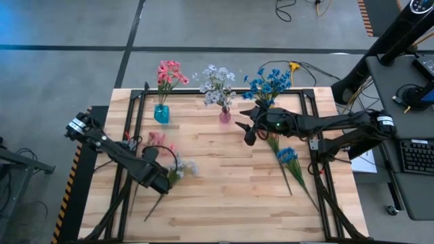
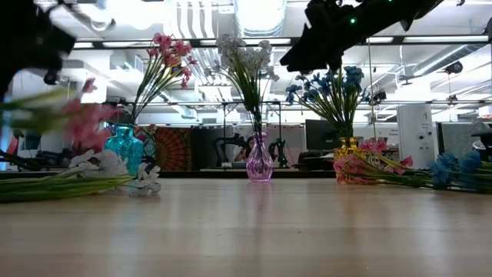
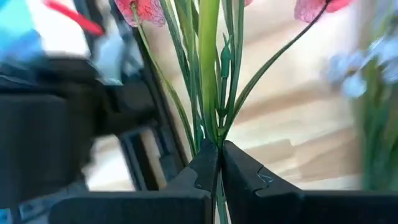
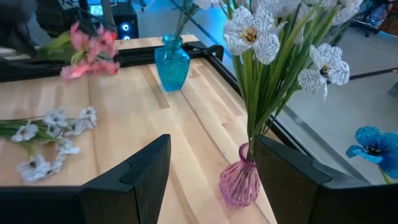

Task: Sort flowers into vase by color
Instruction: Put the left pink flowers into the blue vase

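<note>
1. High view: nearest the lens are the two arms. The left gripper (image 1: 165, 177) is well to the near-left of the pink vase (image 1: 225, 115), closed on the stem of a pink flower spray (image 1: 157, 139). That stem's long axis runs from the table's near-left up toward the teal vase (image 1: 161, 113), blossoms leading. A pale lavender-white spray (image 1: 187, 166) lies just beside the gripper. The right gripper (image 1: 245, 130) hangs just right of the pink vase, jaws parted and empty. A blue spray (image 1: 287, 155) lies flat to the near-right of the pink vase, its stem running toward the table's near edge, the blossoms at its far end.

2. Low view: the wooden table (image 2: 246, 231) fills the foreground. The pink vase stands centre with pale flowers upright in it. The teal vase with pink flowers stands to its left and a yellow vase (image 2: 347, 148) with blue flowers to its right. Left of the pink vase the pale spray lies level. Above it blurs a pink cluster, probably the lifted spray.

3. Left wrist view: the left fingers (image 3: 202, 171) are pinched shut on thin green stems that rise straight away from them to pink petals.

4. Right wrist view: the right fingers (image 4: 146, 171) stand wide apart. The pink vase stands between them, farther off and untouched.
</note>
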